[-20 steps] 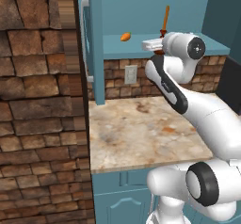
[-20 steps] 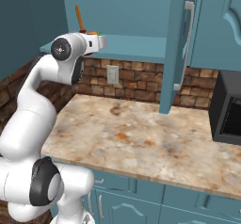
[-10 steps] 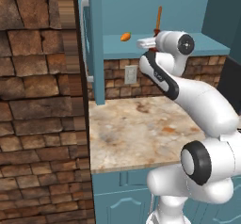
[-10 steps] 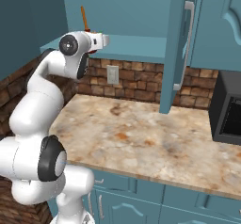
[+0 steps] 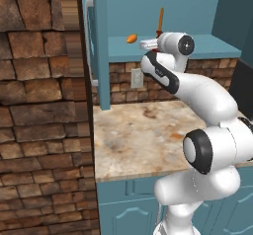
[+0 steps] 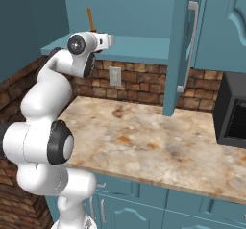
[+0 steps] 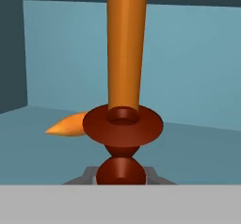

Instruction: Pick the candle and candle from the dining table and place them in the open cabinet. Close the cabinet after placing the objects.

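Candle [image 7: 123, 53] upright, long axis vertical | gripper [image 7: 121, 173] clamped on its dark stand | poised over cabinet shelf [image 5: 217, 45], orange lump [image 5: 131, 38] just beside

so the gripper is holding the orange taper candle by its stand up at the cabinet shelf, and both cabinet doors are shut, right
Not quite. The gripper does hold the orange taper candle by its stand at the cabinet shelf, but the right base view shows a cabinet door standing open.
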